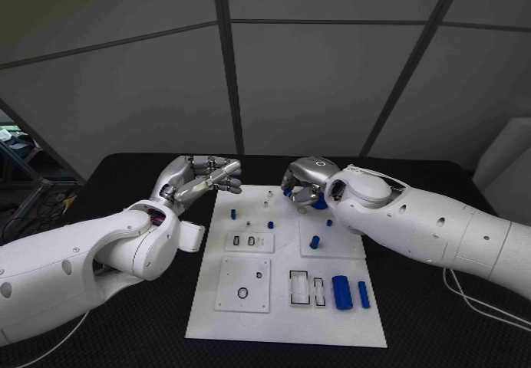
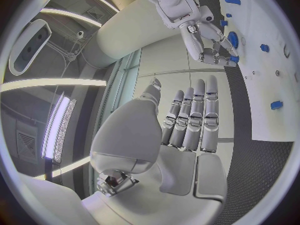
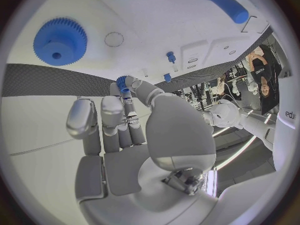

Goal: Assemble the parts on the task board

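Observation:
The white task board (image 1: pixel 283 318) lies mid-table. My right hand (image 1: pixel 305 182) hovers over its far edge and pinches a small blue part (image 3: pixel 122 81) between thumb and a fingertip; the same part (image 2: pixel 232 59) shows at its fingertips in the left wrist view. A blue gear (image 1: pixel 320 203) sits on the board just below that hand, with the gear (image 3: pixel 60 41) beside the fingers. My left hand (image 1: pixel 200 179) is raised off the board's far left corner, fingers (image 2: pixel 195 116) straight and apart, holding nothing.
Two blue cylinders (image 1: pixel 342 292) (image 1: pixel 363 294) lie at the board's near right. A blue peg (image 1: pixel 314 242) and small blue pegs (image 1: pixel 233 215) (image 1: pixel 270 225) stand mid-board. Inset plates with slots (image 1: pixel 245 284) sit on the near left. Black table (image 1: pixel 133 322) surrounds the board.

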You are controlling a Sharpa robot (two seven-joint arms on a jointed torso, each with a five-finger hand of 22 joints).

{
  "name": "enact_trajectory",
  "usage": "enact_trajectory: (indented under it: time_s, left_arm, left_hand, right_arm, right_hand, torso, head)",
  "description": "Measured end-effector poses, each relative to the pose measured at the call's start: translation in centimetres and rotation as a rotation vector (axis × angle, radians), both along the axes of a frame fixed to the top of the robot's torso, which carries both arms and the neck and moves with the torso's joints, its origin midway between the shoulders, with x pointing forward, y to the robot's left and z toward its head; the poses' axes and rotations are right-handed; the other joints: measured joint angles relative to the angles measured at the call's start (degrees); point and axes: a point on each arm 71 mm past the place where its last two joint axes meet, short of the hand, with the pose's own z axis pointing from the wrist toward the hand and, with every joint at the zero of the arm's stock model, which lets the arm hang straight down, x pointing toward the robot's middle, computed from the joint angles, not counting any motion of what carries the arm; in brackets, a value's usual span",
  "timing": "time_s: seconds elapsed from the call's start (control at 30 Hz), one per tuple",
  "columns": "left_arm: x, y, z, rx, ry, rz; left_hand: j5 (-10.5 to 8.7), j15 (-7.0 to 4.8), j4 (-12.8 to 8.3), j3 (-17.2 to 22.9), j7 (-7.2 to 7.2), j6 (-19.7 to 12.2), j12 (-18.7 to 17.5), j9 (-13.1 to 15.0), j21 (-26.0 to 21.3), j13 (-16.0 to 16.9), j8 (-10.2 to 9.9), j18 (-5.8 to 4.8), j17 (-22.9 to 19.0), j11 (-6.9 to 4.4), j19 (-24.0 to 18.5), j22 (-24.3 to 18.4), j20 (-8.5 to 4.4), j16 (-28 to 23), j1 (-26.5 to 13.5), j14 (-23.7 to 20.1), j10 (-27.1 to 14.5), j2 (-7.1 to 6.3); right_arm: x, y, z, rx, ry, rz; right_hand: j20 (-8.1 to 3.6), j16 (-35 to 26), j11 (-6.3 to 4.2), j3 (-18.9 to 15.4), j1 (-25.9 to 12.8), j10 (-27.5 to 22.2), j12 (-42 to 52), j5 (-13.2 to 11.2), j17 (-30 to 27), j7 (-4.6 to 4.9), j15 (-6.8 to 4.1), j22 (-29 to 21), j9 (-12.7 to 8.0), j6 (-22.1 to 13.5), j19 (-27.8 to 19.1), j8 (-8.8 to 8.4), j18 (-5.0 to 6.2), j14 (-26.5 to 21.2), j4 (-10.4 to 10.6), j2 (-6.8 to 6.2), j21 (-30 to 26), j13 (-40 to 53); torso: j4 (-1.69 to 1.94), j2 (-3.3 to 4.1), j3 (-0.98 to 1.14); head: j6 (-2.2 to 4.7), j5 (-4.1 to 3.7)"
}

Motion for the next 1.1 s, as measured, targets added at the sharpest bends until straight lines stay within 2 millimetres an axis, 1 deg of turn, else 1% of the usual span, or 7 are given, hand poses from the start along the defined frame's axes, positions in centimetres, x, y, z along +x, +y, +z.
enact_trajectory:
  time_s: [0.07, 0.17, 0.33, 0.57, 0.67, 0.87, 1.1]
  left_arm:
    - [0.0, -0.1, 0.0, -0.001, 0.0, -0.001]
    - [0.1, -0.1, 0.0, -0.001, 0.001, -0.003]
    - [0.1, -0.3, 0.0, -0.002, 0.002, -0.006]
    - [0.1, -0.4, 0.0, -0.003, 0.003, -0.009]
    - [0.1, -0.4, 0.0, -0.003, 0.003, -0.01]
    - [0.2, -0.5, 0.0, -0.004, 0.003, -0.011]
    - [0.2, -0.5, 0.0, -0.005, 0.003, -0.013]
  left_hand:
    - [0.0, 0.21, -0.2, -0.2, 0.2, -0.2, 0.0, -0.1, 0.0, -0.1, -0.5, 0.0, 0.2, 0.19, 0.0, 0.0, 0.0, 0.0, 0.0, -0.2, -0.2, 0.0]
    - [0.0, 0.21, -0.5, -0.1, 0.41, -0.4, -0.3, -0.1, 0.0, -0.1, -0.5, 0.0, 0.4, 0.42, -0.2, 0.1, 0.21, 0.0, 0.0, -0.6, -0.4, 0.0]
    - [0.0, 0.21, -0.5, -0.1, 0.41, -0.4, -0.3, -0.1, 0.0, -0.1, -0.5, 0.0, 0.4, 0.42, -0.2, 0.1, 0.21, 0.0, 0.0, -0.6, -0.4, 0.0]
    - [0.0, 0.21, -0.5, -0.1, 0.41, -0.4, -0.3, -0.1, 0.0, -0.1, -0.5, 0.0, 0.4, 0.42, -0.2, 0.1, 0.21, 0.0, 0.0, -0.6, -0.4, 0.0]
    - [0.0, 0.21, -0.5, -0.1, 0.41, -0.4, -0.3, -0.1, 0.0, -0.1, -0.5, 0.0, 0.4, 0.42, -0.2, 0.1, 0.21, 0.0, 0.0, -0.6, -0.4, 0.0]
    - [0.0, 0.21, -0.5, -0.2, 0.41, -0.4, -0.3, -0.1, 0.0, -0.1, -0.5, 0.0, 0.4, 0.41, -0.2, 0.1, 0.21, 0.0, 0.0, -0.6, -0.4, 0.0]
    - [0.0, 0.21, -0.5, -0.2, 0.41, -0.4, -0.3, -0.1, 0.0, -0.1, -0.7, 0.0, 0.4, 0.42, -0.2, 0.1, 0.21, 0.0, 0.0, -0.6, -0.4, 0.0]
  right_arm:
    - [0.2, 0.4, 0.1, 0.007, -0.007, -0.002]
    - [0.4, 0.8, 0.2, 0.015, -0.016, -0.002]
    - [0.7, 1.4, 0.2, 0.026, -0.026, -0.001]
    - [1.2, 1.8, 0.2, 0.028, -0.029, -0.003]
    - [1.2, 2.0, 0.2, 0.027, -0.028, -0.002]
    - [1.4, 2.3, 0.1, 0.02, -0.02, 0.002]
    - [1.5, 2.6, 0.0, 0.012, -0.01, 0.005]
  right_hand:
    - [0.0, 0.1, 0.0, 0.0, 0.0, 0.0, -0.3, -0.2, 0.0, 0.0, 0.0, 0.0, 0.0, 0.0, 0.0, -0.2, 0.0, 0.0, 0.0, 0.0, 0.0, 0.0]
    - [0.0, 0.1, 0.0, 0.4, 0.0, 0.0, -0.3, -1.6, 0.0, 0.0, 0.0, 0.0, 0.0, 0.0, 0.0, -0.35, 0.0, 0.0, 0.4, 0.0, 0.0, 0.0]
    - [0.0, 0.1, 0.0, 0.5, 0.0, 0.0, -0.5, -1.7, 0.0, 0.22, 0.0, 0.1, 0.1, -0.2, 0.0, -0.37, 0.0, 0.0, 0.3, -0.01, 0.2, -0.1]
    - [0.0, 0.1, 0.0, 0.5, -0.3, 0.0, -0.6, -1.7, 0.0, 0.17, 0.0, 0.1, 0.1, -0.3, 0.0, -0.38, 0.01, 0.0, 0.6, -0.34, 0.2, -0.1]
    - [0.0, 0.1, 0.0, 0.5, -0.3, 0.0, -0.6, -1.7, 0.0, 0.17, 0.0, 0.1, 0.5, -0.3, 0.0, -0.62, 0.01, 0.0, 0.7, -0.34, 0.2, -0.1]
    - [0.21, 0.1, 0.0, 0.6, -0.3, 0.0, -0.6, -1.9, 0.0, 0.24, 0.0, 0.1, 0.5, -0.4, -0.2, -0.71, 0.01, 0.0, 0.8, -0.34, 0.2, -0.2]
    - [0.21, 0.1, -0.01, 0.6, -0.3, 0.0, -0.7, -1.9, -0.2, 0.23, 0.0, -0.1, 0.6, -0.5, -0.2, -0.89, 0.01, 0.0, 0.8, -0.35, 0.2, -0.1]
  torso:
    - [0.01, 0.09, -0.02]
    - [0.06, 0.24, -0.02]
    - [0.17, 0.44, -0.01]
    - [0.4, 0.74, -0.03]
    - [0.41, 0.76, -0.04]
    - [0.41, 0.79, -0.05]
    - [0.31, 0.8, -0.07]
  head:
    - [-0.02, 0.22]
    - [-0.08, 0.4]
    - [-0.1, 0.53]
    - [0.04, 0.54]
    - [-0.08, 0.62]
    - [-0.29, 0.84]
    - [-0.45, 0.98]
